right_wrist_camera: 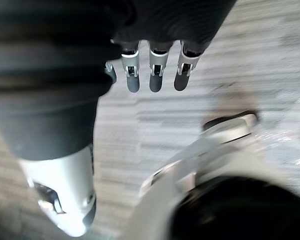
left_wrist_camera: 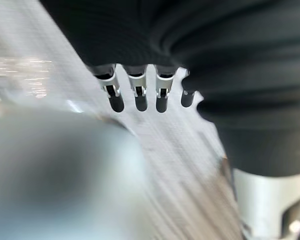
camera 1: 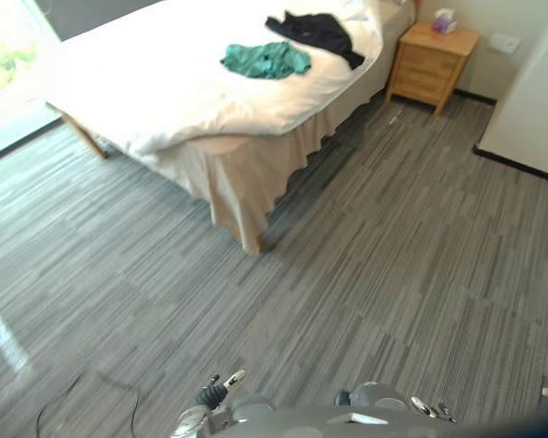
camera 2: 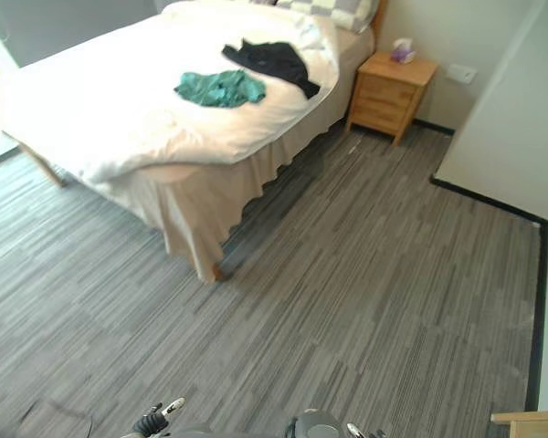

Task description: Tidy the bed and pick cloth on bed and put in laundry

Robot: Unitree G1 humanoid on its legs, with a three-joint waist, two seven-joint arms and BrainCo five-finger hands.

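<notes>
A crumpled green cloth (camera 1: 266, 59) lies on the white duvet of the bed (camera 1: 164, 91), near the bed's middle. A black cloth (camera 1: 317, 32) is spread just beyond it, closer to the pillows (camera 2: 333, 11). The bed stands well away from me, across a stretch of floor. My left hand (left_wrist_camera: 140, 97) hangs down over the grey floor with relaxed fingers and holds nothing. My right hand (right_wrist_camera: 155, 75) hangs the same way, fingers straight and nothing in them.
A wooden nightstand (camera 1: 432, 62) with a tissue box (camera 1: 444, 20) stands beside the bed's head. A white wall (camera 1: 530, 100) with a dark skirting juts out on the right. Bright window light falls at the far left. Grey striped floor (camera 1: 365, 274) lies between me and the bed.
</notes>
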